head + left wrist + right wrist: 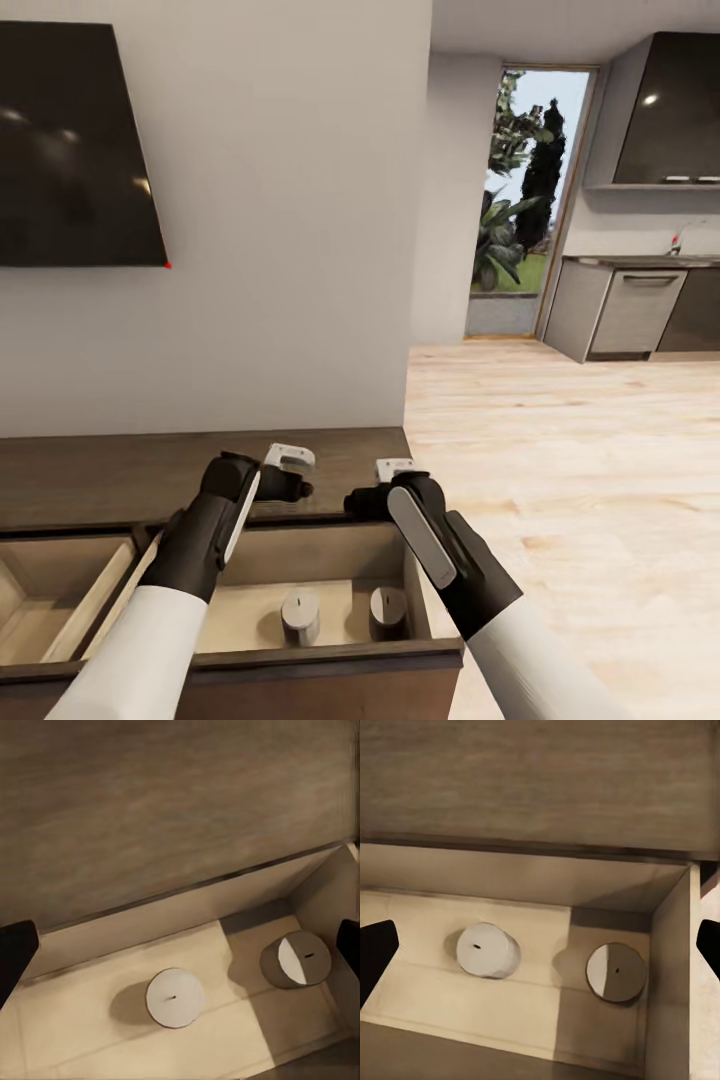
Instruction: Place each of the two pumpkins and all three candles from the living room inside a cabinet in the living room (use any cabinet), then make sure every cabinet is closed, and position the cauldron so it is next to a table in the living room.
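— What is in the brown cabinet [300,470]?
— Its drawer [330,655] is pulled open. Two short, round, grey-white candles [300,615] stand upright on the pale bottom.
— Do they touch?
— No. They are near each other, and one [388,608] sits in shadow by the side wall.

2 candles [300,612] [387,606], 2 drawers [330,655] [50,600], poss. more.
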Robot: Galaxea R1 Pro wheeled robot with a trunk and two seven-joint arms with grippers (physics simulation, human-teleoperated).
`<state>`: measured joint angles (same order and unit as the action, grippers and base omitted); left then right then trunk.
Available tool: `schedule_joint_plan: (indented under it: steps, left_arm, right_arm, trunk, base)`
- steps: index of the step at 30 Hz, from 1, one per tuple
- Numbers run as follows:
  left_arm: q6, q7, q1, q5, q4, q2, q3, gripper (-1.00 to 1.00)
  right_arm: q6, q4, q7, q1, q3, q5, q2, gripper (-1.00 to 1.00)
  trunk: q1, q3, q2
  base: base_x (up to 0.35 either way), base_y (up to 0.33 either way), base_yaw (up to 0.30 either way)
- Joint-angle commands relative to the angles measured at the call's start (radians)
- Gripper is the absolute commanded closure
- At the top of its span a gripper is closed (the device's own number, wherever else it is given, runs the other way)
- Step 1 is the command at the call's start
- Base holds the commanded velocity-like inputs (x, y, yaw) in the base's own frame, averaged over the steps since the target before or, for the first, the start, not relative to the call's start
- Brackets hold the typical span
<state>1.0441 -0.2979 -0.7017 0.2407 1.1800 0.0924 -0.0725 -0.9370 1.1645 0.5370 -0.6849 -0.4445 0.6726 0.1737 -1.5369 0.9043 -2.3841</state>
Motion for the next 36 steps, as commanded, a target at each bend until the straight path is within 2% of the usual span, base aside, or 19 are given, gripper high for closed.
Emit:
schedule_joint_plan:
  steps: [1,13,26,31,36]
  left_arm:
    - [0.003,-0.009,-0.001,0.011,0.004,0.0,0.0,-1.0]
    - [0.003,-0.009,-0.001,0.011,0.013,0.0,0.001,-1.0]
    - [0.003,-0.009,-0.001,0.011,0.014,0.0,0.001,-1.0]
    - [0.003,-0.009,-0.001,0.011,0.015,0.0,0.0,-1.0]
    - [0.003,-0.009,-0.001,0.011,0.015,0.0,0.001,-1.0]
  right_arm:
    - [-0.002,0.003,0.01,0.0,-0.001,0.01,-0.001,-1.0]
    - [-0.003,0.008,0.011,0.001,-0.002,0.01,-0.001,-1.0]
    - [-0.005,0.008,0.01,0.002,-0.005,0.01,0.001,-1.0]
    - [-0.005,0.008,0.009,0.002,-0.005,0.01,0.001,-1.0]
    - [-0.005,0.007,0.009,0.002,-0.006,0.01,0.001,-1.0]
  trunk:
    - [0.004,-0.002,0.007]
    - [0.05,-0.04,0.091]
    - [0.1,-0.08,0.182]
    - [0.119,-0.096,0.217]
    - [0.119,-0.094,0.217]
  base:
    - [0.0,0.0,0.0]
    - [-0.075,0.0,0.0]
    - [-0.282,0.0,0.001]
    - [-0.275,0.0,0.135]
    - [-0.129,0.0,0.244]
